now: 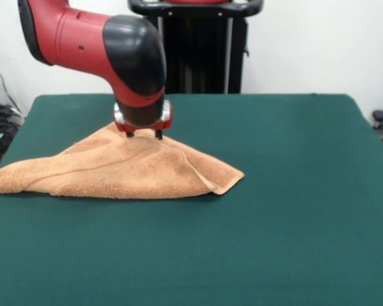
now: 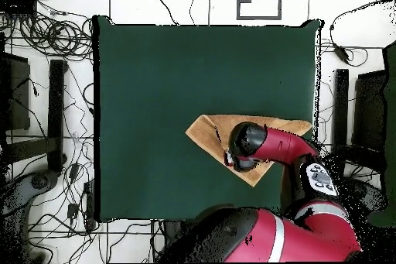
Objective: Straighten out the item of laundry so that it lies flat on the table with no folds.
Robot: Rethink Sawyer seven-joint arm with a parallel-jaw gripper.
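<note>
The peach-orange towel (image 1: 115, 172) lies folded into a rough triangle on the left half of the green table (image 1: 293, 210). Its long edge faces the camera, one corner folds over at the right, and its far corner points at the robot. My gripper (image 1: 143, 134) hangs tilted over that far corner. Its two fingertips (image 1: 129, 134) stand apart and reach the cloth, so it is open. In the overhead view the towel (image 2: 210, 131) lies near the table's (image 2: 155, 83) lower right, partly hidden under the arm, with my gripper (image 2: 230, 158) on it.
The robot's black pedestal (image 1: 198, 51) stands behind the table's far edge. Cables and black stands (image 2: 56, 114) lie on the floor round the table. The arm's bulky red and black wrist (image 1: 137, 57) hangs over the towel's far part.
</note>
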